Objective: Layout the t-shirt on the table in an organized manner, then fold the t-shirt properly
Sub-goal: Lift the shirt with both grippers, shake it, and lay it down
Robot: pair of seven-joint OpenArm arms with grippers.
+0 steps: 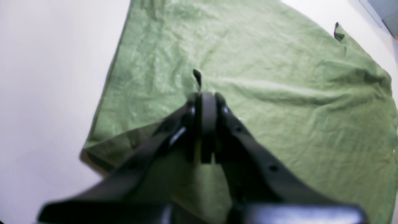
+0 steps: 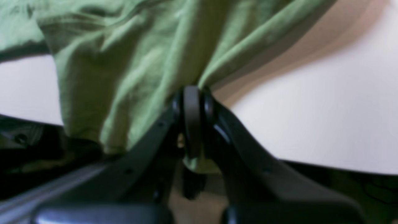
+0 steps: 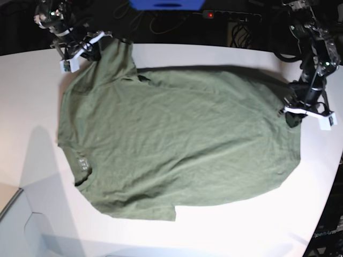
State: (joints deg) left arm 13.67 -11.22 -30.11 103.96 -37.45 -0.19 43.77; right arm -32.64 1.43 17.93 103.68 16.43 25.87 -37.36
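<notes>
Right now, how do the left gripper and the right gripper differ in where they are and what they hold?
The left gripper pinches the t-shirt at its hem edge, over the table; the right gripper pinches it at a sleeve by the table's far edge. At the left gripper the cloth is lifted off the table; at the right gripper it bunches into folds. Both are shut on fabric.

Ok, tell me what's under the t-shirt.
The t-shirt lies spread on the white table, which shows all around it. The tabletop directly beneath is covered, so anything there can't be seen. At the far corner, the right gripper lifts a pinched sleeve.
</notes>
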